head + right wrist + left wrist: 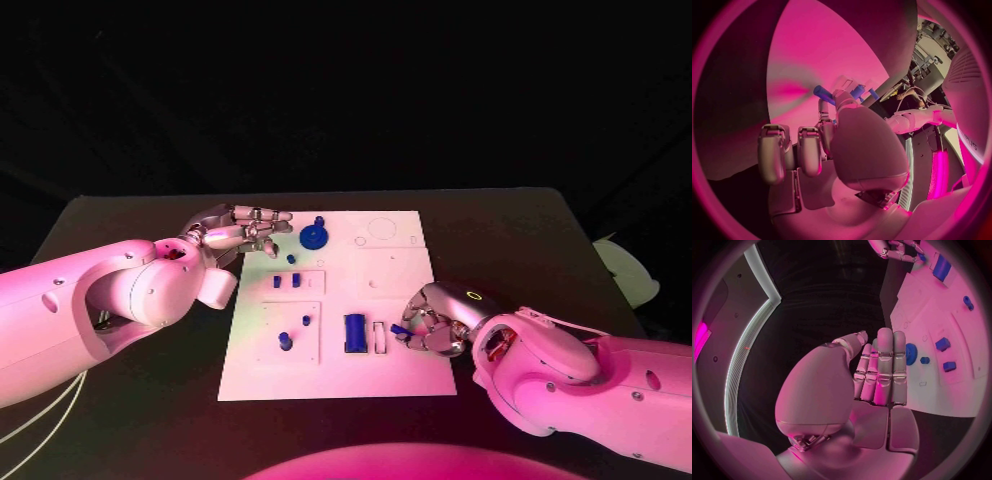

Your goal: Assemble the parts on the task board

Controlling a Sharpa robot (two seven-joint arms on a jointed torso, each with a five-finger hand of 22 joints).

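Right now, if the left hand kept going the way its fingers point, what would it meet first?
Probably the blue gear on the white board. The left hand has its fingers stretched flat toward it, though height above the board is unclear.

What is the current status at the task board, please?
Left hand open, fingers straight beside the blue gear. Right hand pinching a small blue part over the task board, near the tall blue block. Nothing blocking.

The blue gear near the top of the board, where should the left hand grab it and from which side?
Grip the blue gear by its toothed rim, coming from above: it appears to lie flat on the task board, so only the edge offers opposing faces. The left hand sits beside it, holding nothing.
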